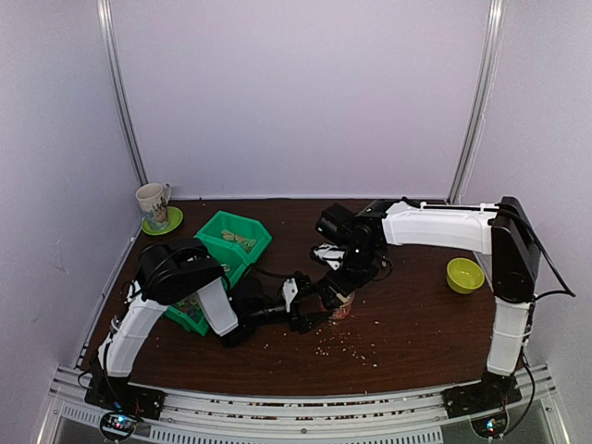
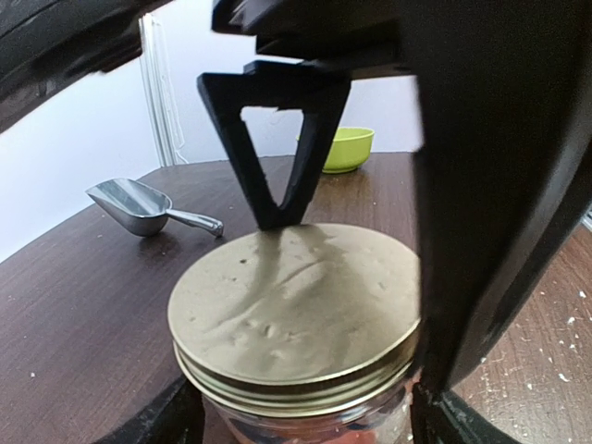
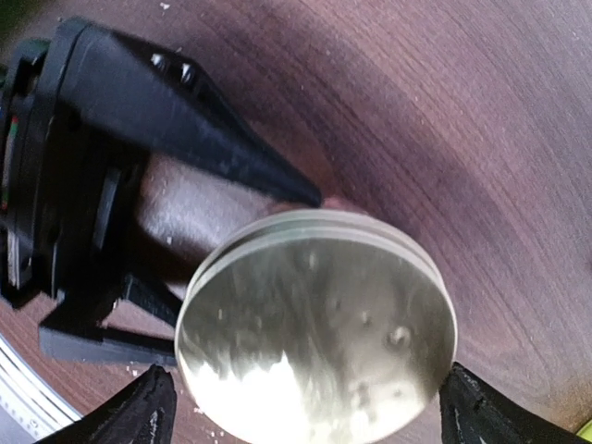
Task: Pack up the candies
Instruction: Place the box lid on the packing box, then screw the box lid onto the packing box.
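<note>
A clear jar (image 1: 340, 306) with a round gold lid (image 2: 296, 310) stands on the dark table. Reddish candies (image 2: 310, 433) show through its wall just under the lid. My left gripper (image 2: 305, 418) comes in from the left and is shut on the jar's body, one finger against each side. My right gripper (image 3: 313, 409) hangs over the lid (image 3: 314, 324) and is open, its fingertips (image 3: 148, 412) standing just outside the rim. In the left wrist view one right finger (image 2: 277, 139) reaches down to the lid's far edge. The top view shows both grippers (image 1: 324, 303) meeting at the jar.
Green bins (image 1: 231, 242) sit at the left behind my left arm, one with tan pieces in it. A mug on a green saucer (image 1: 154, 203) stands in the far-left corner. There is a lime bowl (image 1: 464, 275) at the right, a metal scoop (image 2: 139, 205) beyond the jar, and pale crumbs (image 1: 347, 350) near the front.
</note>
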### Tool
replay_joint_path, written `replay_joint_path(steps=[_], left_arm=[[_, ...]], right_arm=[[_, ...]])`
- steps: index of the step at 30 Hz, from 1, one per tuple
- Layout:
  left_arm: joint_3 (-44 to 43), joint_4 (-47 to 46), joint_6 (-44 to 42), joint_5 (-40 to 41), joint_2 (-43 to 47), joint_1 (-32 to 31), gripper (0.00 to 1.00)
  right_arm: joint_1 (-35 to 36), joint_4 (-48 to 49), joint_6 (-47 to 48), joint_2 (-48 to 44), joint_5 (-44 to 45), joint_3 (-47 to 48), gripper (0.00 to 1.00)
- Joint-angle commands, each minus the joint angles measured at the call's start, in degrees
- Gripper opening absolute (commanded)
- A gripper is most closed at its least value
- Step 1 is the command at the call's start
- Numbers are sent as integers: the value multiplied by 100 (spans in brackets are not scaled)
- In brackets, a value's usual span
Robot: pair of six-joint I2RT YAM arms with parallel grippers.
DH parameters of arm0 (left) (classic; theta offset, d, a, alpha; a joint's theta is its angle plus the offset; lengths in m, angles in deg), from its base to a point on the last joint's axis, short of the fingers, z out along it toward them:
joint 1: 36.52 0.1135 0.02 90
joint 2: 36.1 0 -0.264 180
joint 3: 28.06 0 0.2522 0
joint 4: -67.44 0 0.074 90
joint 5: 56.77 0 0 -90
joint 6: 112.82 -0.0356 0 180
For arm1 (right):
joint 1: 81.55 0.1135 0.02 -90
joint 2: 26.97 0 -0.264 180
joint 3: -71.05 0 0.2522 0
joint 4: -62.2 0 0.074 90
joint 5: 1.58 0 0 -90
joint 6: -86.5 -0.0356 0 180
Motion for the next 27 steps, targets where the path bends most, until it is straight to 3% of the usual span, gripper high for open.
replay_joint_path(steps=[1, 6, 16, 18, 24, 27], left_arm=[[91, 822, -277, 210, -379, 79, 79], [96, 826, -269, 210, -369, 79, 79], [72, 839, -273, 188, -386, 79, 79], [61, 842, -269, 179, -383, 79, 79], [65, 824, -272, 154, -378, 79, 79], [61, 814, -276, 139, -380, 79, 79]], right_arm=[[31, -153, 71, -414, 61, -174, 100], [-40, -233, 162, -693, 124, -409, 99], [-474, -183, -64, -1660, 1163, -467, 99], [-572, 217, -83, -1823, 812, -575, 100], [-957, 2015, -204, -1901, -1359, -1237, 100], [-1036, 2266, -73, -1543, -1659, -1174, 100]])
